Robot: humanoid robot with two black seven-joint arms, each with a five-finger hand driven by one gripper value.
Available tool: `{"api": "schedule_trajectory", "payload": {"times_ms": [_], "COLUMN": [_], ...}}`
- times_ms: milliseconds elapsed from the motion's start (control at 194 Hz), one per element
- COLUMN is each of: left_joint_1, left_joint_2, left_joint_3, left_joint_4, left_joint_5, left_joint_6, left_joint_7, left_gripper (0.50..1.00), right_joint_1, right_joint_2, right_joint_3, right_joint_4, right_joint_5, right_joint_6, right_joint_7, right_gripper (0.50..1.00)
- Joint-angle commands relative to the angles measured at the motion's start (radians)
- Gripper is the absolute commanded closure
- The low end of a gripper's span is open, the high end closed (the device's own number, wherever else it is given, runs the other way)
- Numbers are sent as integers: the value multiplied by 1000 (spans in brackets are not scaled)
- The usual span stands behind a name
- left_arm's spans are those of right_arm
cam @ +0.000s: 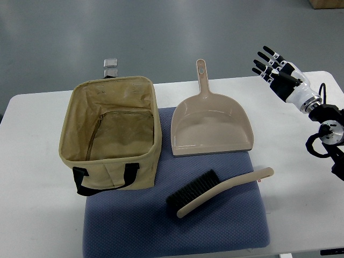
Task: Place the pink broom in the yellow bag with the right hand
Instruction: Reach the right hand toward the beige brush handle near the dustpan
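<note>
Right hand (pixel 271 65) fingers spread and empty, arm cut off at frame edge, broom (pixel 215 192) beside bag (pixel 110 137)

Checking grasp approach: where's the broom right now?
Top view: the broom lies on the blue mat, lower centre, just in front of the dustpan and right of the bag.

Bag (pixel 110 141) left on mat (pixel 215 226); dustpan (pixel 211 123) right; broom (pixel 217 192) before dustpan.
</note>
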Motion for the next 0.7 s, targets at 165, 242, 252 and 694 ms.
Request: {"api": "schedule_trajectory", "payload": {"times_ms": [165,242,252,694], "left_joint_1": [0,0,0,0], "left_joint_2": [0,0,0,0], "left_joint_3": [0,0,0,0], "left_joint_4": [0,0,0,0], "left_joint_5": [0,0,0,-1], "left_joint_6": [0,0,0,0], "left_joint_7": [1,-1,-1,-1], "left_gripper": [500,500,500,500], "right_joint_1": [11,29,31,63], "right_joint_2": [-98,-153,-162,-367], "right_joint_3": [-153,-241,-254,-490], "right_joint_4": [115,184,191,552], "right_joint_5": [-24,-53,-61,-561], "right_joint_6": [39,39,39,-42], "right_joint_7": [12,39,44,202], "right_gripper": [572,572,572,576]}}
